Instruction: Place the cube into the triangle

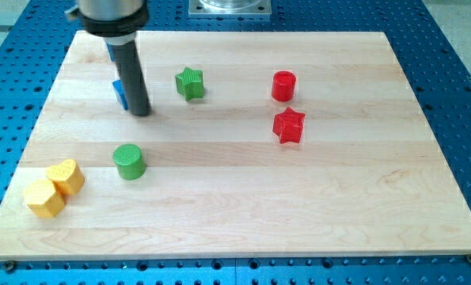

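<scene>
My tip (141, 112) rests on the wooden board (235, 222) at the upper left. A blue block (119, 93) sits just to its left, touching the rod and mostly hidden by it, so its shape cannot be made out. A green star (190, 83) lies to the tip's right. A green cylinder (129, 161) lies below the tip. A red cylinder (283, 85) and a red star (289, 126) are at the centre right. Two yellow blocks touch at the lower left: a heart-like one (67, 176) and a hexagonal one (44, 198).
The board lies on a blue perforated table (457, 47). A metal base plate (230, 7) stands at the view's top centre. The arm's dark collar (107, 16) hangs over the board's upper left corner.
</scene>
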